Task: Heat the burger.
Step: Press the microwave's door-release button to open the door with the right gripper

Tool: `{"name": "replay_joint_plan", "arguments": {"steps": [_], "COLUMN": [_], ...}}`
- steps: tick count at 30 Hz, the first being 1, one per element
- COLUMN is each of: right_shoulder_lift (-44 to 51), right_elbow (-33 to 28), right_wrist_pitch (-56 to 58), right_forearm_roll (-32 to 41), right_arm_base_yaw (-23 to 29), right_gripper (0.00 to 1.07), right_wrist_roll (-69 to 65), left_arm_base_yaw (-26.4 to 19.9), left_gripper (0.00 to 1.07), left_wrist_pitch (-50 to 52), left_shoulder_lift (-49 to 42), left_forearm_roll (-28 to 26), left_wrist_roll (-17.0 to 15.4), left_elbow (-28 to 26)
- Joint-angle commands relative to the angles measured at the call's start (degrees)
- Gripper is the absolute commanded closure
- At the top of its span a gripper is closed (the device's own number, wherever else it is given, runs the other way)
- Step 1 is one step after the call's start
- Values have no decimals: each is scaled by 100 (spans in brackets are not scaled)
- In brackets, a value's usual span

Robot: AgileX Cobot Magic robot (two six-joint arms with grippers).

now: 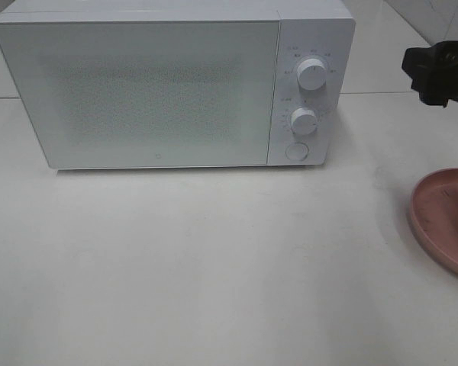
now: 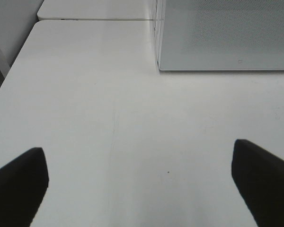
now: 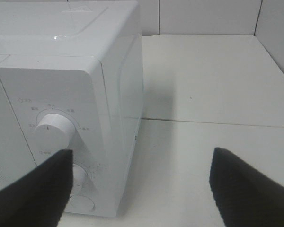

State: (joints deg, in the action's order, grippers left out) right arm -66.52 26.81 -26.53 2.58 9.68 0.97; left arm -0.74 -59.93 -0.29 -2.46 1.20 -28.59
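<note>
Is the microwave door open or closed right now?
Closed: the door sits flush with the control panel, with no gap visible.

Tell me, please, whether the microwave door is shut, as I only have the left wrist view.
Observer: Yes, the exterior high view shows the microwave door shut flush.
Operator: Can you see the burger anywhere?
Observer: No view shows it. A pink plate lies at the table's right edge, cut off by the frame, and only a sliver of something reddish shows on it.
Operator: And where is the right gripper?
Observer: The right gripper is open, off to the right of the microwave's control panel.
</note>
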Motion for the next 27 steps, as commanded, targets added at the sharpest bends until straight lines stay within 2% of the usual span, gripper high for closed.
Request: {"name": "replay_joint_plan", "arguments": {"steps": [1,8,23,27], "right_shoulder_lift": [-206,-728,-1799,-2091], "right_elbow": [-155,-390,-390,-390], "right_wrist_pitch": [-670,-1914,-3065,-3352], "right_forearm_roll": [550,1948,3340,3839], "right_arm_base_yaw": [269,1112,2343,2853], "right_gripper": [31,31,31,31], "right_wrist_roll": [556,1381,1513,1702], "left_arm_base_yaw": [23,23,23,23], "left_gripper": [1,1,1,1], "left_wrist_pitch": [34,34,34,34], "left_shoulder_lift": [-120,-120,-120,-120], "left_forearm_roll": [11,11,11,11], "left_wrist_roll": [-6,-6,-6,-6], "left_elbow": [11,11,11,11]}}
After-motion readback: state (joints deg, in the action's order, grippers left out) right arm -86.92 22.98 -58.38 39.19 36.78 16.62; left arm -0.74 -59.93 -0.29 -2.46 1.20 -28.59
